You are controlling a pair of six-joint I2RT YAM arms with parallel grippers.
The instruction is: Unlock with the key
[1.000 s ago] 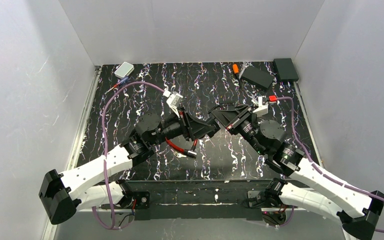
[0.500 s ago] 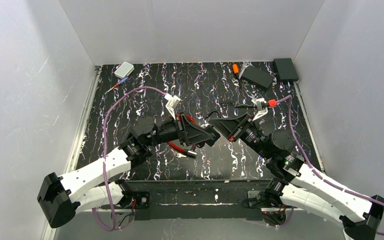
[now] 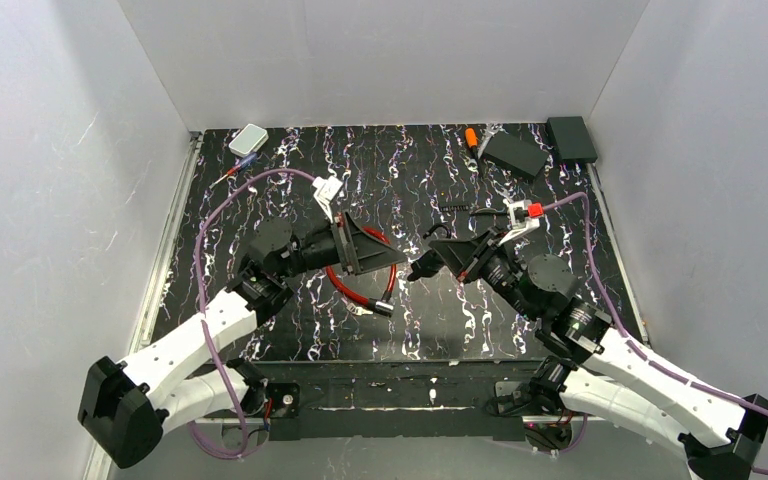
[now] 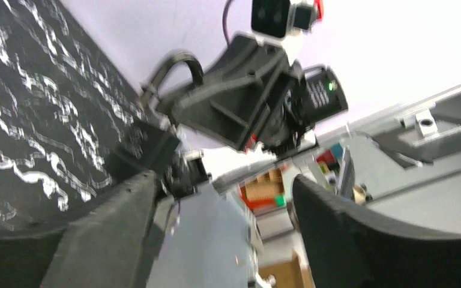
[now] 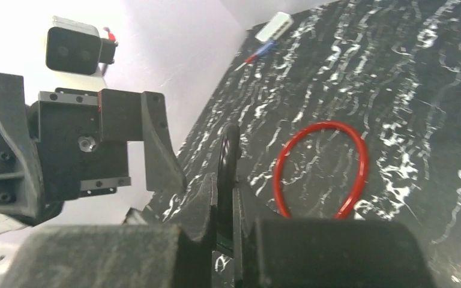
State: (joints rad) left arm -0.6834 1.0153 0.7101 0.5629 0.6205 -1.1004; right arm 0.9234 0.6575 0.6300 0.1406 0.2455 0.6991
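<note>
Fig. — Black padlock held aloft, red cable lock on the table.

The right gripper had its fingers pressed together on the curved black shackle of a padlock, its block-shaped body hanging by the fingers. This piece was a padlock, not the key. The left gripper faced it from near by, its fingers spread wide with nothing between them.

The red cable lock lay as a loop flat on the table, partly beneath the left gripper. Its dark barrel sat at the near end of the loop, apart from both grippers. I could not tell which way the keyhole faced.

Handling, as I judged it:
- **Padlock:** it looked rigid and smooth. Pinched only by its shackle, it could pivot or slip under twisting load, so I wanted the hold deep on the shackle with the body left free.
- **Cable:** it looked springy rather than limp, and light enough to skate across the slick marbled surface when pushed.
- **Barrel:** this was the stiff, heavier part and the only sensible place to take hold. I would have the open left fingers close across its round body, clear of the keyhole end. That would stop it rolling or turning with the key
</note>
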